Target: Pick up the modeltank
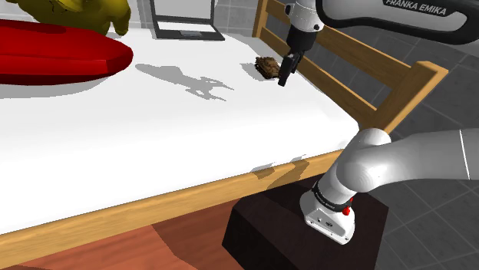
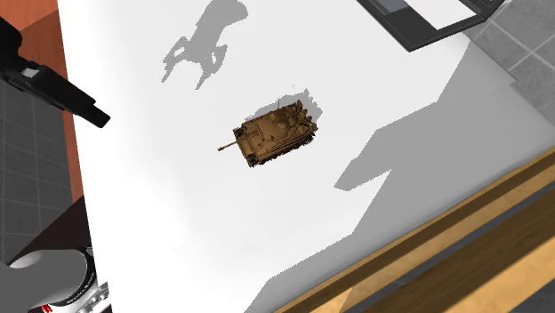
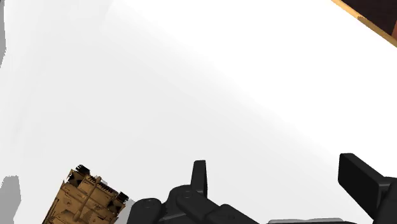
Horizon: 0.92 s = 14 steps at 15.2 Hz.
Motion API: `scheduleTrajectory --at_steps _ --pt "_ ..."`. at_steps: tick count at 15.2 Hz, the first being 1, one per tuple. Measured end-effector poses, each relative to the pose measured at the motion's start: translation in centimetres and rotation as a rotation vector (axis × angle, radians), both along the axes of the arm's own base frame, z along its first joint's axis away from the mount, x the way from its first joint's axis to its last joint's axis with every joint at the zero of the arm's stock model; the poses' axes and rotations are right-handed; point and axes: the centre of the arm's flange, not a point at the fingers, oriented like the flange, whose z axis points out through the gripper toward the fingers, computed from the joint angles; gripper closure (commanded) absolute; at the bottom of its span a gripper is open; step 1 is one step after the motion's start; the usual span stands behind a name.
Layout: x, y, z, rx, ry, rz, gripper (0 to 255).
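Note:
A small brown model tank [image 1: 268,66] sits on the white bed top [image 1: 153,138] near its far wooden rail. From the second exterior view the tank [image 2: 274,133] shows its thin barrel pointing to that view's left. My black gripper [image 1: 285,77] hangs above the bed just right of the tank in the shoulder view, not touching it. In the wrist view the fingers [image 3: 199,175] stand wide apart with nothing between them, and the tank [image 3: 86,200] lies off to one side of the gripper [image 3: 280,184]. The gripper [image 2: 89,111] casts a shadow on the sheet.
A red cushion-like shape [image 1: 54,50] and a yellow object [image 1: 77,15] lie at the shoulder view's far left. An open laptop [image 1: 184,21] stands at the back. The wooden bed frame [image 1: 361,73] borders the white surface; the dark stand [image 1: 307,230] sits below.

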Motion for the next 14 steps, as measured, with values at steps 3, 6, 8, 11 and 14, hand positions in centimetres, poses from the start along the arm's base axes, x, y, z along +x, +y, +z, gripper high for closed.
scheduleTrajectory --at_steps 3,6,8,11,14 --pt "1.2 -1.2 0.1 0.009 0.008 -0.014 0" --pt "4.0 -4.1 0.3 0.031 0.027 -0.048 0" --pt "6.0 -6.2 0.5 0.046 0.04 -0.071 0" --pt "9.2 -9.5 0.1 0.068 0.061 -0.108 0" --pt "11.5 -13.0 0.1 0.092 0.082 -0.144 0"
